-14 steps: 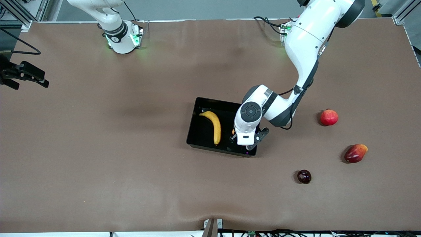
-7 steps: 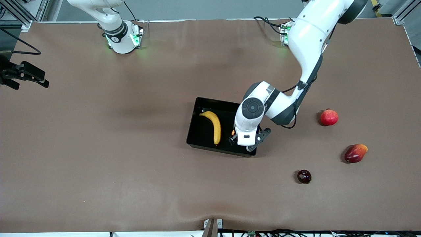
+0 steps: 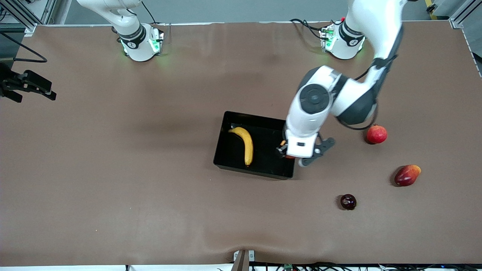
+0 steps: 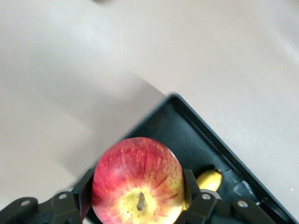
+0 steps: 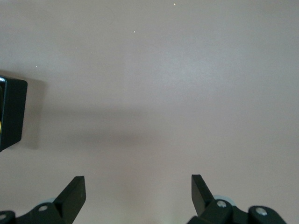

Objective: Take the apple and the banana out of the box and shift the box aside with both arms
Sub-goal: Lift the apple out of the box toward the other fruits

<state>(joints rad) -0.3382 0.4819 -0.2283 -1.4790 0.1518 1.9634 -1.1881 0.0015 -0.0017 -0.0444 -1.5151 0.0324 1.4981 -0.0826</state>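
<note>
We see the left pincer [image 4: 135,205] closed on the apple [image 4: 137,181], one finger on each side of it, in the air over the box [image 3: 230,150] corner at the left arm's end. The apple looks firm, round and smooth, so we judge it can slip or turn between the fingers; a hold across its widest part, as now, seems best.

The banana [image 3: 245,144] lies inside the box, at about 9 o'clock from the apple in the front view. We think it is soft and bruises easily; its middle is the place to take it.

The box stands at the centre of the counter [image 3: 113,169]. It looks light, stiff and glossy; we would take it by the short walls, one arm on each.

The right pincer [image 5: 138,196] waits wide open and empty over bare counter.

We can read no label or writing.
</note>
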